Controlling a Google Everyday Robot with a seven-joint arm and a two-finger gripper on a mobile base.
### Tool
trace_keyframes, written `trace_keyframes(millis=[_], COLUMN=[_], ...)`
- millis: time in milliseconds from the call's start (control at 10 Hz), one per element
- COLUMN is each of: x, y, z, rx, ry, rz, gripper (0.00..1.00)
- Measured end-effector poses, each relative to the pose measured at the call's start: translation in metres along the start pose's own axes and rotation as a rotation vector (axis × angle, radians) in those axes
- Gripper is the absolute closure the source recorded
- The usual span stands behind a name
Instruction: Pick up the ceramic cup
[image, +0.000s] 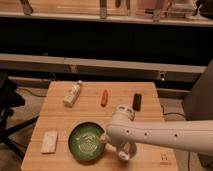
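Note:
My gripper hangs at the end of the white arm, which reaches in from the right. It is low over the front of the wooden table, just right of the wide green patterned bowl. A small white round shape at the gripper's tip, the ceramic cup, is mostly covered by the gripper. I cannot tell whether the gripper touches it.
A long white bottle with a label lies at the back left. A red object and a black object lie at the back. A pale flat packet lies front left. Dark shelving stands behind the table.

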Motion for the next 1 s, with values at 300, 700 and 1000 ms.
trace_keyframes(millis=[300, 700, 1000], x=[0.0001, 0.001, 0.0012], y=[0.0008, 0.0021, 0.0041], z=[0.002, 0.0038, 0.0054], rx=[0.001, 0.0, 0.0], ry=[-0.006, -0.011, -0.016], rz=[-0.003, -0.001, 0.002], gripper=[0.2, 0.2, 0.2])
